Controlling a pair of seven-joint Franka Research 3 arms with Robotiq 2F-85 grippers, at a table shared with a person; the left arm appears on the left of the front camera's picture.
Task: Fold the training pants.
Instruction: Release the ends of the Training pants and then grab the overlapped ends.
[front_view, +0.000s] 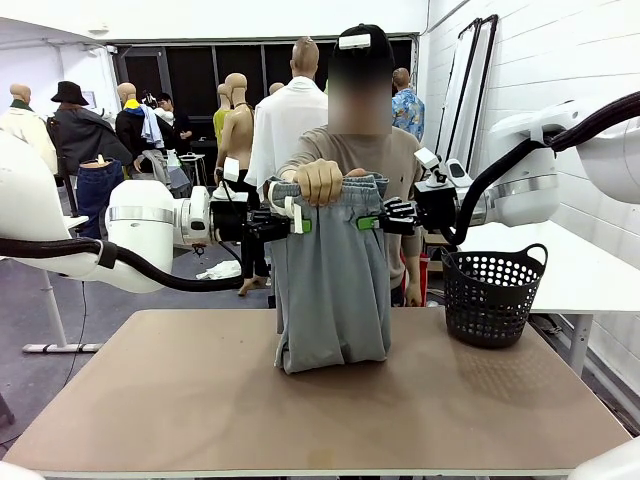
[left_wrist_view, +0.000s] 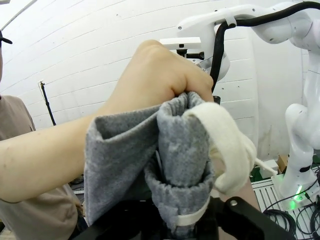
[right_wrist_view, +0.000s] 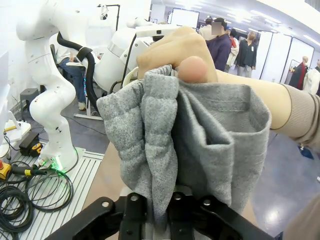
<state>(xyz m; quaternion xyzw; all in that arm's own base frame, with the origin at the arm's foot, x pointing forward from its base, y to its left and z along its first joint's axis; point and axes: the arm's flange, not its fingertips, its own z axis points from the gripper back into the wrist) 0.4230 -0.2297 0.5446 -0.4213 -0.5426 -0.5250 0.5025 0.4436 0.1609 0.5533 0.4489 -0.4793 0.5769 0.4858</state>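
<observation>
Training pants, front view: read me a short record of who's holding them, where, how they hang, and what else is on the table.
item: training pants, light grey, white drawstring
held by: person's hand at the middle of the waistband; left gripper and right gripper at its two sides, jaws shut on the fabric
hang: upright, waistband on top, lower end bunched on the table
also on table: black basket, on the robot's right, apart from the pants

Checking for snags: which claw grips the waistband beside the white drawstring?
The left claw; the white drawstring loops right by it on the training pants, while the right claw grips plain grey fabric.
</observation>
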